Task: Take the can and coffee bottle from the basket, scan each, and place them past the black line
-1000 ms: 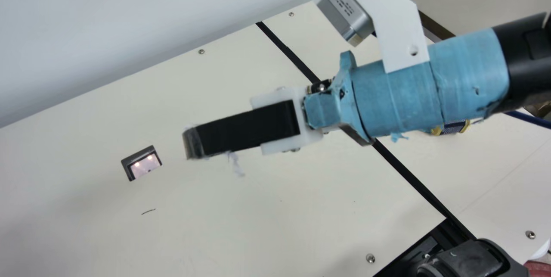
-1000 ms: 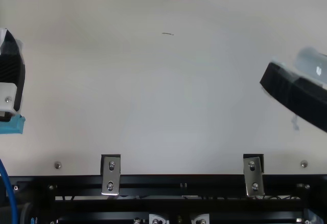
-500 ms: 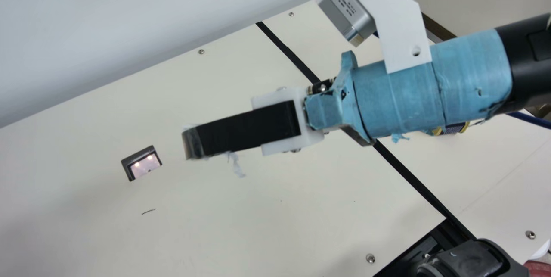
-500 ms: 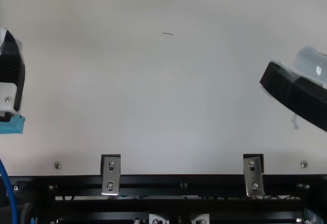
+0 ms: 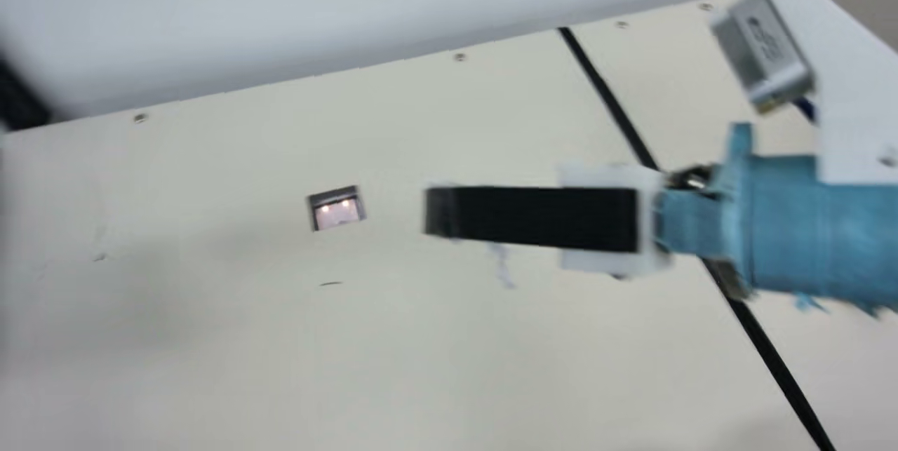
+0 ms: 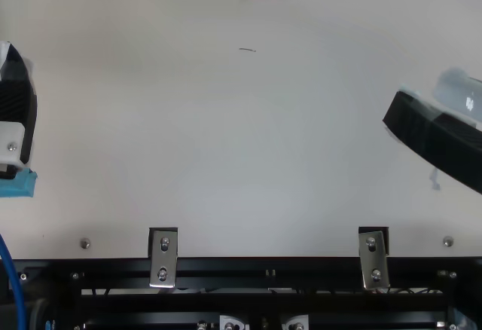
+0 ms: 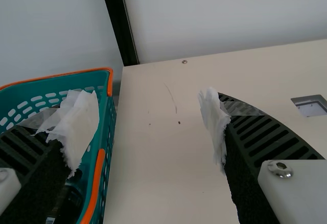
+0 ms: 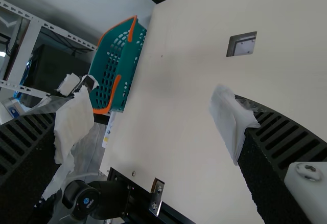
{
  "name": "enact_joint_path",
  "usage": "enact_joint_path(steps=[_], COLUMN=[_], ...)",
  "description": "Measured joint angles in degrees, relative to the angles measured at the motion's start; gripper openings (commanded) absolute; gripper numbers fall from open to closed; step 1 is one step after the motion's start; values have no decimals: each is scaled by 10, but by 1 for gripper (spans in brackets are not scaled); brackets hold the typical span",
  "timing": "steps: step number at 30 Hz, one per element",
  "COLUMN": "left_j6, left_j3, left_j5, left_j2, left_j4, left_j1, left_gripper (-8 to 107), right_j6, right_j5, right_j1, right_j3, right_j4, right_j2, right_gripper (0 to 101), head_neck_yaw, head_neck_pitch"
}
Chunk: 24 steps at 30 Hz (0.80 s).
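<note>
Well, what has just changed is the gaze: the neck camera has swung toward my left, so that the main view takes in more of the table's far edge and its left side. Both arms match their earlier places in the top view (it's the looking that moved, not the reaching). That suggests attention is turning back to the basket, which sits beside the table's left edge, near the far left corner.

Inside it lies a dark object, probably the coffee bottle, partly behind a finger. The left gripper is spread wide and grasping nothing, one finger over the basket, the other over the table. The right gripper is likewise parted and empty, between the scanner and the black line.

So a pick seems next, and the basket's near wall could get in that finger's way.
</note>
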Motion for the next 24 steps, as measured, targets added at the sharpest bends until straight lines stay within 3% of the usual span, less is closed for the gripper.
enact_joint_path(steps=[3,18,20,24], left_j6=[0,0,0,0], left_j3=[0,0,0,0], left_j5=[0,0,0,0], left_j2=[0,0,0,0], left_j4=[0,0,0,0], left_j1=[0,0,0,0], left_gripper=[90,90,90,90], right_j6=[0,0,0,0], right_j5=[0,0,0,0], right_j1=[0,0,0,0], right_j3=[0,0,0,0], right_j4=[0,0,0,0], right_j2=[0,0,0,0], right_gripper=[101,101,101,101], head_neck_yaw=[67,352,370,372], head_neck_pitch=[-6,-114,-132,-132])
